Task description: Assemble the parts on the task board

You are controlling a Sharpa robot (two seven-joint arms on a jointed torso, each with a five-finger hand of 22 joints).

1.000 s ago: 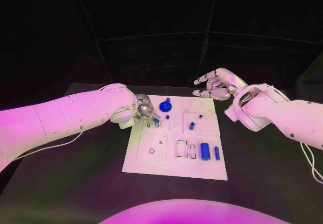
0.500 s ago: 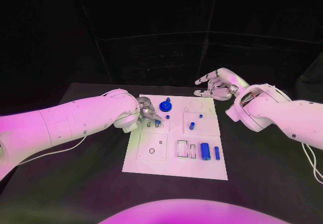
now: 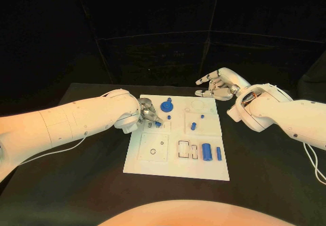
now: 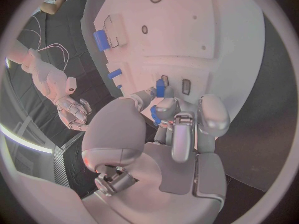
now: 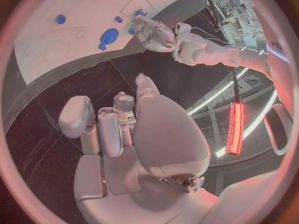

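Observation:
The white task board (image 3: 178, 162) lies in the middle of the black table. My left hand (image 3: 146, 114) hovers over the board's left side and pinches a small blue part (image 3: 158, 123) (image 4: 160, 88) just above two small rectangular slots (image 4: 186, 86). My right hand (image 3: 218, 84) (image 5: 118, 129) hangs open above the board's far right corner and holds nothing. On the board stand a blue knob-shaped part (image 3: 167, 107) (image 5: 109, 36) and a short blue peg (image 3: 193, 126). A thick blue cylinder (image 3: 206, 151) (image 4: 101, 39) and a thin one (image 3: 218, 152) lie near the right edge.
Two empty rectangular recesses (image 3: 183, 149) sit just left of the thick cylinder. A square plate with a small round hole (image 3: 153, 151) occupies the board's near left. Black table (image 3: 81, 179) surrounds the board on all sides.
My left hand has edged slightly nearer and down over the small slots with the blue part still pinched. The right hand has barely moved.

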